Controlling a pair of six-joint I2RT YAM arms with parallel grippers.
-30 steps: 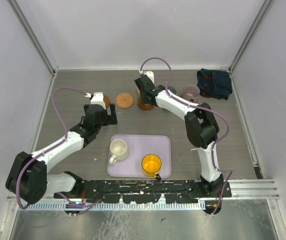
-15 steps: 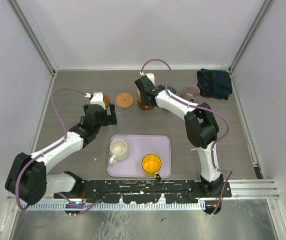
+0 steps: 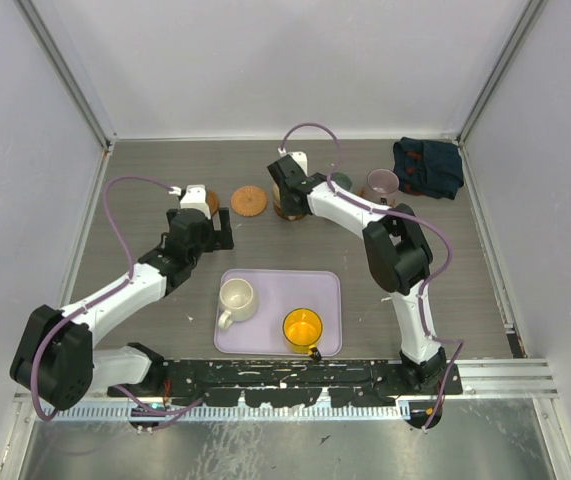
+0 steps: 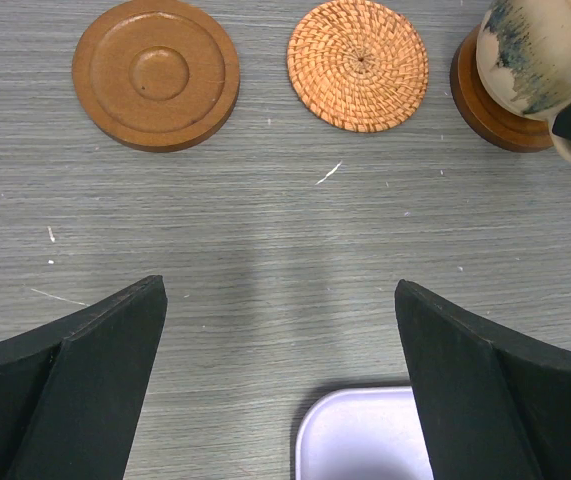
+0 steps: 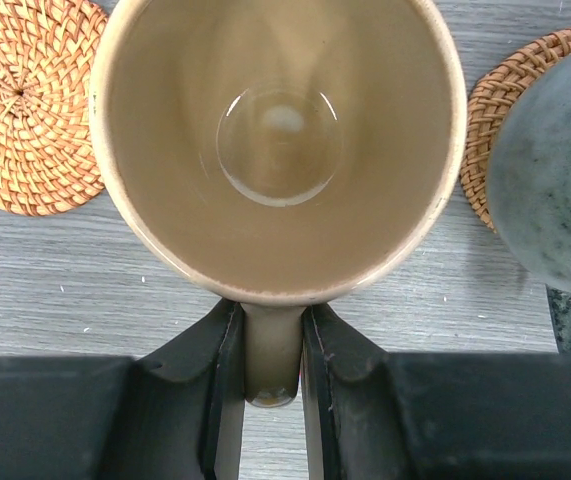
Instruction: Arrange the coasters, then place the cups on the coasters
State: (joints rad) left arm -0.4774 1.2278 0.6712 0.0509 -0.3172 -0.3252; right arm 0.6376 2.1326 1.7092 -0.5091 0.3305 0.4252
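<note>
**A:** What fills most of the top view?

**B:** The grey table (image 3: pixel 145 180). At lower centre lies the lavender tray (image 3: pixel 285 290), with the cream cup (image 3: pixel 236 298) on its left side and the yellow cup (image 3: pixel 303 328) near its lower edge. A dark cloth (image 3: pixel 427 167) sits upper right, and the mauve cup (image 3: pixel 381 184) is just left of it.

**A:** And the pincers?

**B:** The left gripper (image 4: pixel 280 295) is spread wide over bare table, gripping nothing. The right gripper (image 5: pixel 271 350) pinches the handle of the tan cup (image 5: pixel 277 140), which is at upper centre, over a dark wooden coaster (image 4: pixel 495 110).

**A:** What are the smaller pieces?

**B:** The grey-green cup (image 5: pixel 555 190) is just right of the tan one, over a woven coaster (image 5: pixel 490 120). To the left, a second woven coaster (image 4: pixel 357 65) and a smooth brown coaster (image 4: pixel 155 72) lie uncovered.
</note>
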